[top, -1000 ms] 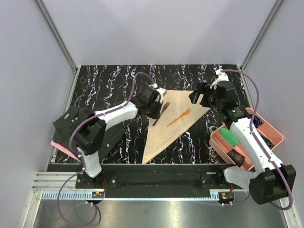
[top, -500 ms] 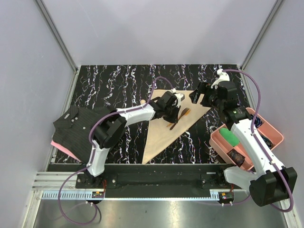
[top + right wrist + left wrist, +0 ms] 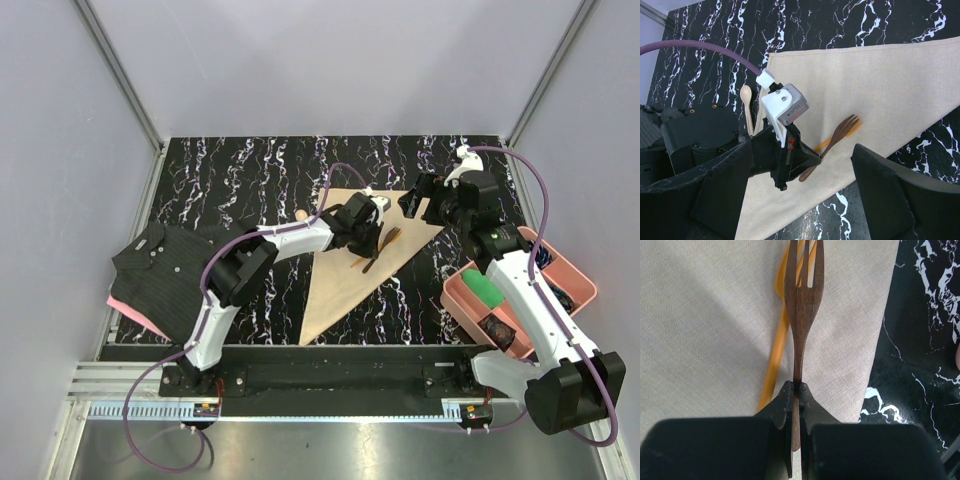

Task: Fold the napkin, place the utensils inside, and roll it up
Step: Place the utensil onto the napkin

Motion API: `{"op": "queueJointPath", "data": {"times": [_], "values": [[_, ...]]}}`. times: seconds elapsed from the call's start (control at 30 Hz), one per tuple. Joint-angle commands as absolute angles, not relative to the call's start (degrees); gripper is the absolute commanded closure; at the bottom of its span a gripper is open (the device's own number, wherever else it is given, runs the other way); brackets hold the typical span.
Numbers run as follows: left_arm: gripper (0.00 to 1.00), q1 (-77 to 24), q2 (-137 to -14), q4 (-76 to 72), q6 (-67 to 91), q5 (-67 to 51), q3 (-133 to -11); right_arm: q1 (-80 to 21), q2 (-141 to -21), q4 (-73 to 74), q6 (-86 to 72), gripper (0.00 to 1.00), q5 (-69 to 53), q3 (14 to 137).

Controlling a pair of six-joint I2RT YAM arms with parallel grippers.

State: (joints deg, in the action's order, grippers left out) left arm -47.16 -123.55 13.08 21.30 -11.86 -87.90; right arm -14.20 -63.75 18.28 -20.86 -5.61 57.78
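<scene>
Top external view, left to right: pale spoon point(image 3: 300, 215) lies on the marbled surface point(image 3: 230, 170), just beside the napkin point(image 3: 335, 285), which is folded to a triangle. The left hand point(image 3: 796, 390) is clamped on the handle of a dark wooden fork point(image 3: 802, 305), over the orange utensil point(image 3: 775, 355) on the cloth. The right hand point(image 3: 422, 205) hangs spread and empty over the right corner. Step: loading utensils. Next, likely: set fork down, release, fetch spoon.

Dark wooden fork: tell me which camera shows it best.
Left wrist: the fork fills the frame, its handle pinched in the shut left tool, tines over the orange utensil on the napkin. Right wrist shows it whole but small; the top view shows only a thin dark sliver.
</scene>
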Motion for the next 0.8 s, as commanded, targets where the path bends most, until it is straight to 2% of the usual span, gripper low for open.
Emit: {"op": "queueJointPath", "data": {"times": [0.0, 0.23, 0.27, 0.3, 0.4, 0.43, 0.5, 0.53, 0.63, 0.77], "values": [[1.0, -47.28, -124.89, 10.46, 21.89, -13.71, -91.14, -14.06, -62.84, 16.61, -21.01, 0.11, -6.33, 57.92], [1.0, -47.11, -125.77, 11.86, 21.1, -13.71, -92.37, -13.97, -62.75, 16.79, -20.92, 0.11, -6.42, 58.1], [0.97, -47.2, -125.6, 12.04, 21.18, -13.8, -92.55, -14.06, -63.1, 16.79, -21.0, 0.1, -6.5, 58.18], [0.85, -47.11, -125.33, 12.13, 21.18, -13.62, -92.64, -14.06, -63.11, 16.79, -20.92, 0.11, -6.68, 58.18], [0.63, -47.2, -123.58, 12.04, 21.18, -13.19, -92.72, -14.06, -63.37, 16.7, -21.01, 0.11, -6.86, 58.36], [0.52, -47.2, -123.05, 11.95, 21.18, -13.1, -92.72, -14.06, -63.37, 16.7, -21.01, 0.11, -6.94, 58.36], [0.45, -47.11, -121.21, 11.87, 20.75, -13.18, -92.99, -14.06, -63.46, 16.7, -21.01, 0.1, -6.86, 58.62], [0.38, -47.11, -119.81, 11.78, 20.48, -13.18, -93.25, -14.06, -63.46, 16.79, -21.01, 0.11, -6.77, 58.71], [0.3, -46.58, -116.04, 12.21, 19.43, -12.4, -92.38, -14.06, -63.46, 16.7, -20.92, 0.11, -6.5, 59.06], [0.27, -43.34, -109.18, 12.04, 18.81, -8.72, -86.5, -14.06, -63.11, 16.79, -20.83, 0.1, -6.24, 59.24]]}}
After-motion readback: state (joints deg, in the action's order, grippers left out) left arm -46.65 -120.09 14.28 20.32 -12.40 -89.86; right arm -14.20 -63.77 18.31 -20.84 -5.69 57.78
